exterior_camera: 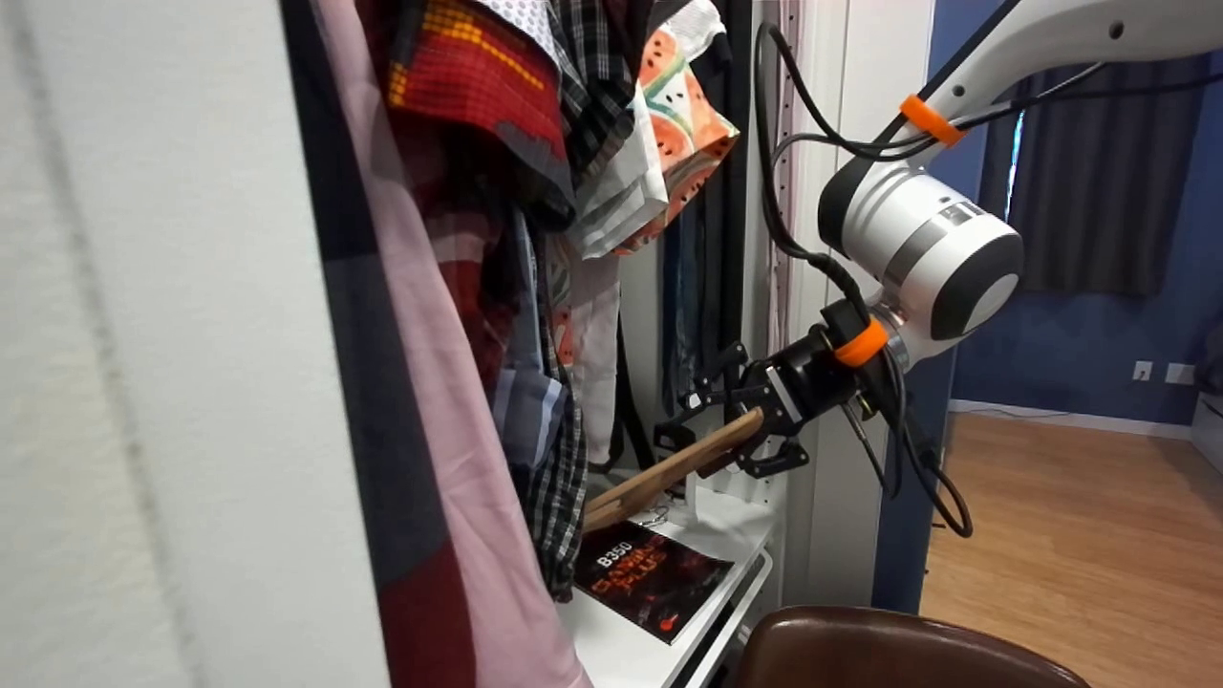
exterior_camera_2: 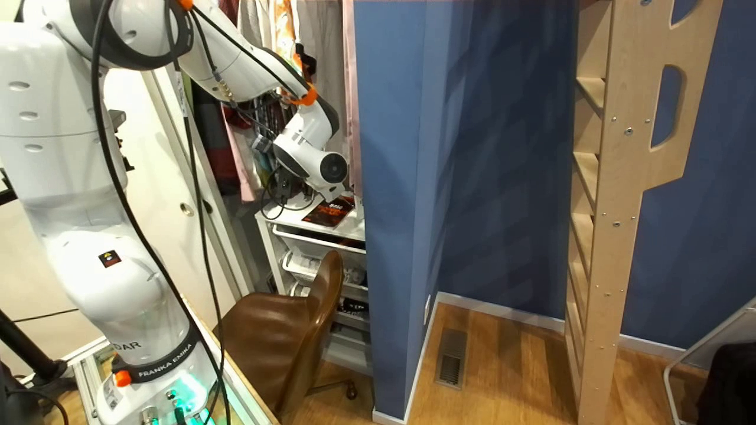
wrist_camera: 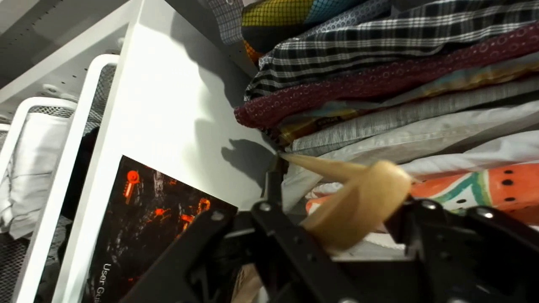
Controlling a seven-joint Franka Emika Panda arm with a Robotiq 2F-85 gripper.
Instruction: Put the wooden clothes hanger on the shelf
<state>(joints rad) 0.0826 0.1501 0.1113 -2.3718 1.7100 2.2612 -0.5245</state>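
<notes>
The wooden clothes hanger [exterior_camera: 674, 470] slants over the shelf in an exterior view, one end up by the gripper and the other end low by the hanging clothes. In the wrist view the hanger [wrist_camera: 358, 206] is slightly blurred and lies between the spread fingers. My gripper [exterior_camera: 718, 449] is open, its fingers wide apart around the hanger; it also shows in the wrist view [wrist_camera: 336, 202]. I cannot tell whether the hanger touches the shelf. The white shelf [exterior_camera: 621, 655] is below; it also shows in the wrist view [wrist_camera: 168, 105]. The arm hides the hanger in an exterior view.
A dark printed booklet [exterior_camera: 654, 578] lies on the shelf. Hanging clothes [wrist_camera: 379, 54] crowd close beside the gripper. Wire drawers [wrist_camera: 90, 97] sit under the shelf. A brown chair [exterior_camera_2: 283, 324] stands in front, and a blue wall [exterior_camera_2: 390, 177] edges the closet.
</notes>
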